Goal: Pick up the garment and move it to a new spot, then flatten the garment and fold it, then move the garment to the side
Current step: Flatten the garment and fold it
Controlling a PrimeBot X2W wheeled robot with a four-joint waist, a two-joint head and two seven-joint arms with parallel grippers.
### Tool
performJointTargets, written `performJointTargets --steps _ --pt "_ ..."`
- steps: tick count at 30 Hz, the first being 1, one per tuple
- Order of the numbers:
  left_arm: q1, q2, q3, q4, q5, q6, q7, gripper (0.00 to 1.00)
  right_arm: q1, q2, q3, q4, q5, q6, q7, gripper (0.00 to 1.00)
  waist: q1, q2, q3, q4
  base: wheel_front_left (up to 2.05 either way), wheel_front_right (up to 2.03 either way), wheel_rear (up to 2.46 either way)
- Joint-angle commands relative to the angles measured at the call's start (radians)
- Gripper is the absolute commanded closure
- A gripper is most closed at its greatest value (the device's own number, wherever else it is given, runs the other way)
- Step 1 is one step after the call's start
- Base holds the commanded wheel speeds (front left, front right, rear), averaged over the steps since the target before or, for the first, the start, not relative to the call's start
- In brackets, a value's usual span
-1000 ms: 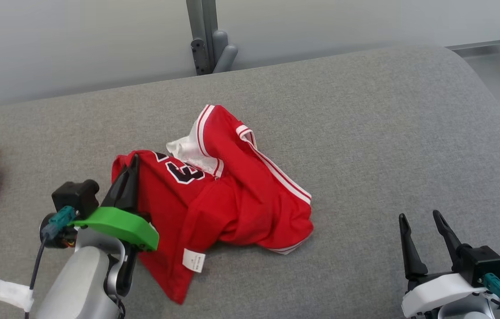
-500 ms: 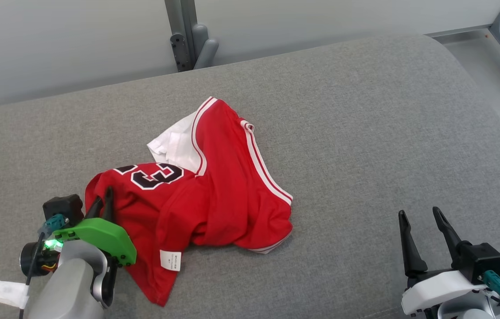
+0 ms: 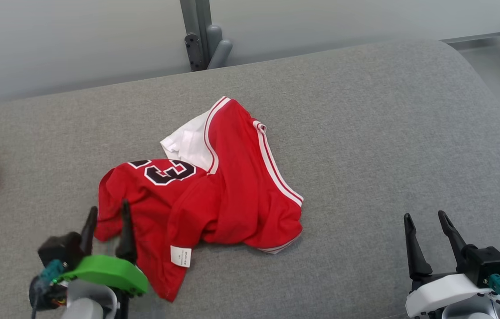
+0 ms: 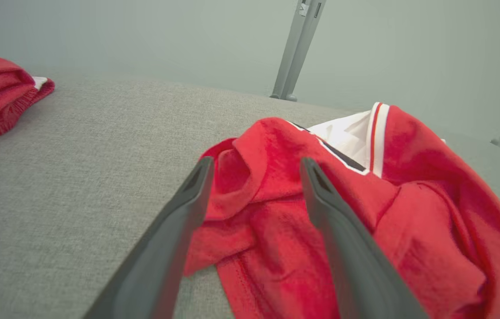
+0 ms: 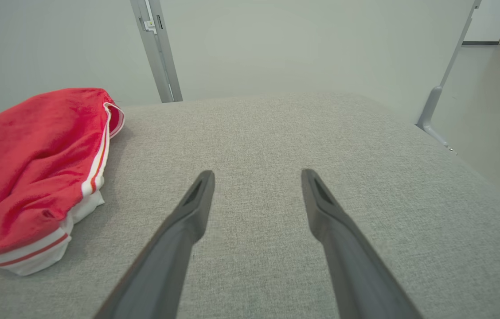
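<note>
Red numbered jersey (image 3: 214, 195) lies crumpled mid-way across the grey cushioned table (image 3: 365, 133), just ahead and right of the left gripper (image 3: 109, 206), jaws apart and empty at its near-left edge; right gripper (image 3: 424, 215), likewise apart, stands well clear, making the left arm the nearer.

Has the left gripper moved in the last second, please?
Yes: the left gripper drew back toward the robot, away from the grey post, releasing the garment.
</note>
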Motion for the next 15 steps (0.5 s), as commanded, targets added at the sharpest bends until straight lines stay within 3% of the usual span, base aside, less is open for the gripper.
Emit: performJointTargets --steps 1,6,15 --pt "0.026 -0.002 -0.006 -0.016 0.014 -0.003 0.0 0.0 0.01 -0.003 -0.001 -0.001 0.0 0.0 -0.003 0.0 0.0 0.0 -0.006 0.01 0.0 0.0 0.0" --pt "0.116 -0.032 -0.086 -0.073 0.051 -0.021 0.015 0.0 0.01 -0.003 0.004 0.0 0.0 0.0 -0.003 0.0 0.0 0.0 -0.009 0.034 0.0 0.0 0.0" --pt "0.151 -0.055 -0.182 -0.019 0.068 -0.045 0.084 0.0 -0.005 -0.003 0.015 0.003 0.001 0.0 -0.003 0.0 0.0 0.0 -0.003 0.036 0.0 0.0 0.0"
